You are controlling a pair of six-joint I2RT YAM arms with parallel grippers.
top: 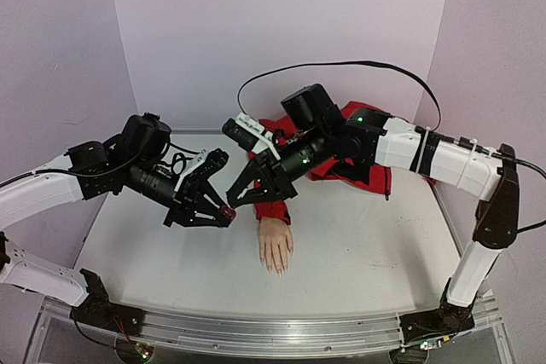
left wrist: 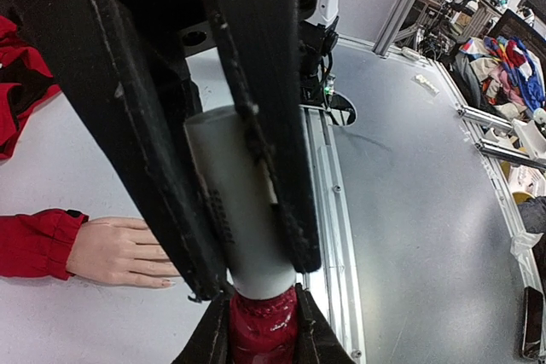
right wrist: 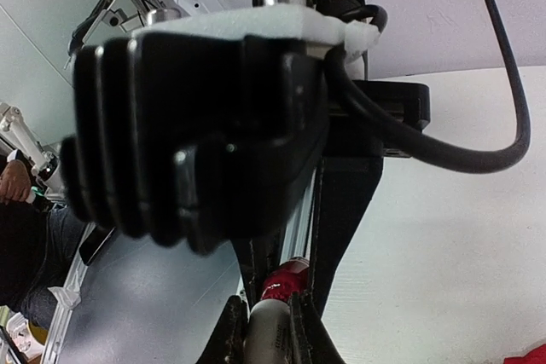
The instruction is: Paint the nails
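The mannequin hand [top: 275, 245] lies palm down on the table, its red sleeve [top: 271, 210] running back. Its nails [top: 277, 268] are tiny; in the left wrist view the hand [left wrist: 119, 253] shows a pale pink nail [left wrist: 168, 282]. A small dark-red polish bottle [left wrist: 263, 330] with a white cap [left wrist: 243, 202] hangs in the air left of the hand. My left gripper [left wrist: 252, 283] is shut on the red bottle. My right gripper [right wrist: 286, 283] is shut on the cap. The two grippers meet tip to tip [top: 229, 209].
A red garment [top: 358, 164] lies bunched at the back under the right arm. A black cable [top: 341, 66] loops above it. The table's metal front rail [top: 273, 330] runs along the near edge, also seen in the left wrist view [left wrist: 328, 210].
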